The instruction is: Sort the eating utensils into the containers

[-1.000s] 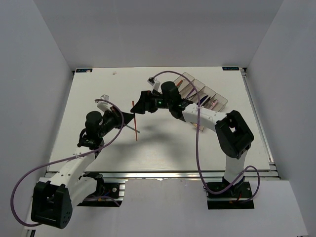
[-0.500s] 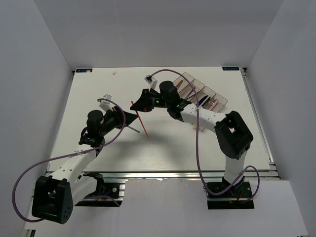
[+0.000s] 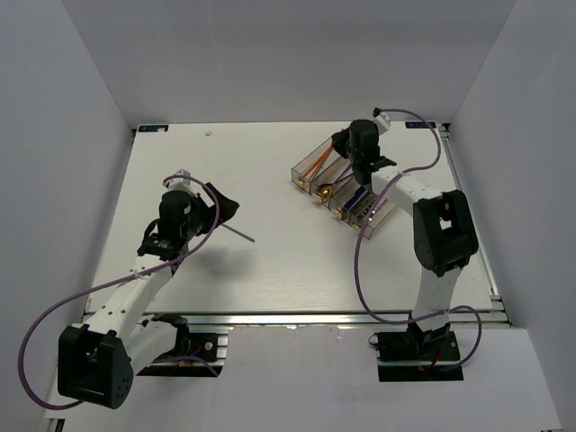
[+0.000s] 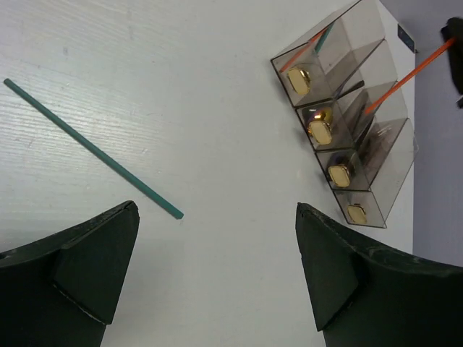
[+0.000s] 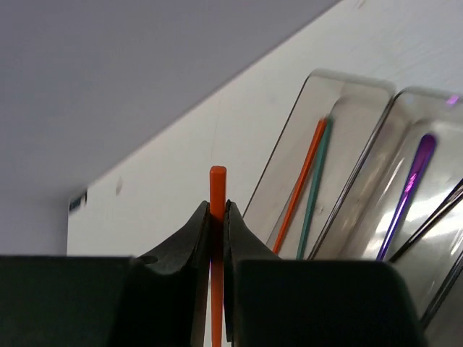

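Orange chopstick [image 5: 218, 177] pinched tight in my right gripper [image 5: 218, 215], at far end of containers [image 4: 358, 32], near far table [image 3: 180, 153] edge. My left gripper [image 4: 217, 210] spread wide, holding nothing; green chopstick [image 4: 90, 147] flat on table just beside it, free room around. Last two bins' contents hard to make out.

The left arm [image 3: 130, 292] and right arm [image 3: 407, 189] have white links, black joints, looping purple cables [image 3: 356, 265] and black wedge-shaped fingers [image 4: 94, 264]

Bins [image 3: 346, 191] sit in a stepped row toward the far right corner of the table [image 3: 288, 270], and the right gripper [image 5: 218, 206] hangs over their far end with a chopstick [image 5: 218, 177] between its fingers. Two more chopsticks [image 5: 307, 188] lie side by side in the leftmost bin [image 3: 310, 166]. A loose chopstick [image 4: 90, 148] rests left of centre, just beside the left gripper [image 4: 217, 217].
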`<state>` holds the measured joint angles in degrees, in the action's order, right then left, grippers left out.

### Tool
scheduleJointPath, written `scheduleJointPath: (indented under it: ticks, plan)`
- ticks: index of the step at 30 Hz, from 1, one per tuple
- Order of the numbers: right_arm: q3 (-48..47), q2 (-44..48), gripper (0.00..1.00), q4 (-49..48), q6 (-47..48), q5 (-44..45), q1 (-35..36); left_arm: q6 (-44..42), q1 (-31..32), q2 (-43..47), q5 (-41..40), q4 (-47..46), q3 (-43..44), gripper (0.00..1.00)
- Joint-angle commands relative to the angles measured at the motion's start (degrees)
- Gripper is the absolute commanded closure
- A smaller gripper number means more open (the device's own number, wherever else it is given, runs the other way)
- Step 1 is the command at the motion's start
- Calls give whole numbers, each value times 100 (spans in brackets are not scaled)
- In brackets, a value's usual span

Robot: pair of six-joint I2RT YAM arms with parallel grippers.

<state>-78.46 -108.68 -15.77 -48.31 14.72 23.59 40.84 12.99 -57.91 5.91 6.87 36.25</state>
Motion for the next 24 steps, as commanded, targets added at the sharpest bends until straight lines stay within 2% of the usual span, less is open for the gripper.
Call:
scheduleJointPath:
  ticks: [1,3,7,12,17,18,19,21,22,24]
  plan:
    - [-887,-424,100,117,-416,1549,-47,-103,19,34,-161,315,5,2]
    - [-1171,-732,100,249,-363,1857,-118,-146,19,17,-161,332,-21,2]
    - [-1856,-1277,100,399,-144,1938,-206,-173,19,-1,-126,315,-57,2]
    - [-1770,-1445,100,93,23,1973,-206,-120,19,25,-187,270,-75,2]
    - [-1577,-1445,100,-119,234,1860,-197,-164,19,-71,-467,612,136,2]
    - [-1472,-1428,94,-163,287,1789,-206,-147,19,-80,-712,674,172,2]
    - [-1427,-1401,71,-276,331,1623,-206,-120,19,-97,-810,727,224,2]
    - [-1339,-1357,43,-330,393,1386,-197,-41,28,-176,-1074,903,277,2]
    - [-1339,-1305,12,-348,402,1297,-197,-15,19,-246,-1196,1138,399,2]
    - [-1374,-1270,11,-418,550,877,-197,47,54,-545,-1660,1456,593,2]
